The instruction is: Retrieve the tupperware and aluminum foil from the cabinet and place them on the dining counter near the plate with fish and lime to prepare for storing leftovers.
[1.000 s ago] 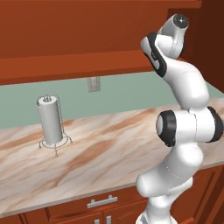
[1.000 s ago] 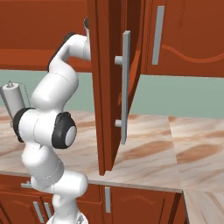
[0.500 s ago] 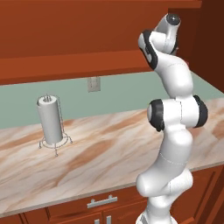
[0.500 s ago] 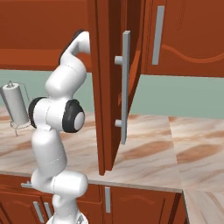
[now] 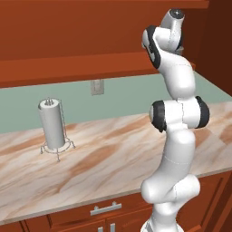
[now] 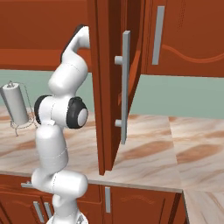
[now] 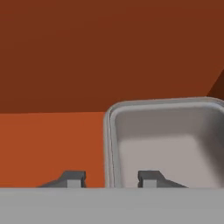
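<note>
The tupperware (image 7: 166,144), a shallow grey translucent tub, sits on the cabinet's plank shelf (image 7: 48,144) to the right in the hand view. My gripper (image 7: 110,178) straddles the tub's left wall, one fingertip (image 7: 73,177) outside it and the other inside. A gap shows on each side of the wall, so the jaws stand open around it. In the base views the arm reaches up into the cabinet (image 5: 90,41), behind its open door (image 6: 107,87).
An upright white paper-towel roll (image 5: 53,122) in a wire stand is on the marbled wall worktop (image 5: 113,154), left of the arm. The open door's silver handle (image 6: 126,87) juts out just right of the arm. A wall outlet (image 5: 97,86) sits above the worktop.
The arm has straightened and risen, with its elbow joint higher and closer to the cabinet. The paper-towel roll has not moved.
</note>
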